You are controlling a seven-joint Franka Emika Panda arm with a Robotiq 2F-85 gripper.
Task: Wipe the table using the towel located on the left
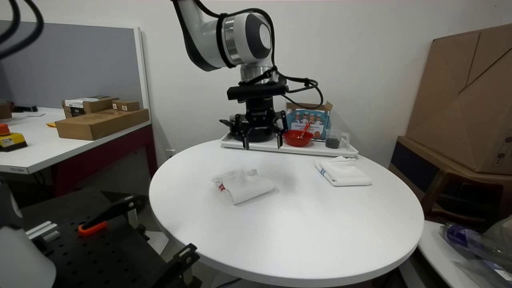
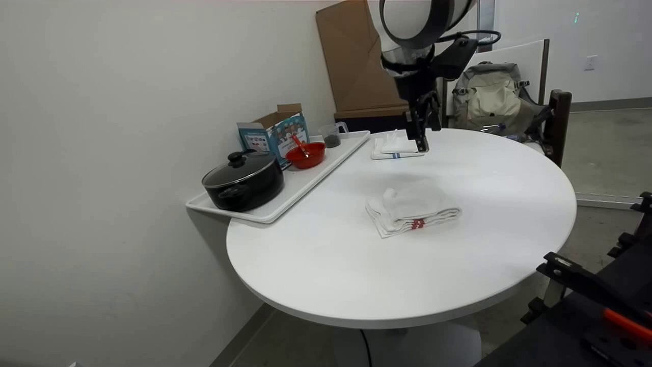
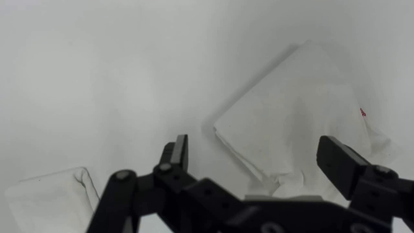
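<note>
On round table [image 1: 304, 228], rumpled towel [image 1: 247, 187]; splayed pincer [image 1: 263, 145]

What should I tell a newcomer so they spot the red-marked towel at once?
Start at the large round white table. On it, the towel is the folded white cloth farther from the white tray. Its red mark sets it apart from the other folded cloth, which has blue marks.

Your fingers [image 3: 336, 163] are black, your counter [image 1: 300, 228] plain white, your towel [image 1: 247, 187] white with red marks, the cloth [image 1: 347, 175] blue-striped white, the bowl [image 2: 307, 160] red.
</note>
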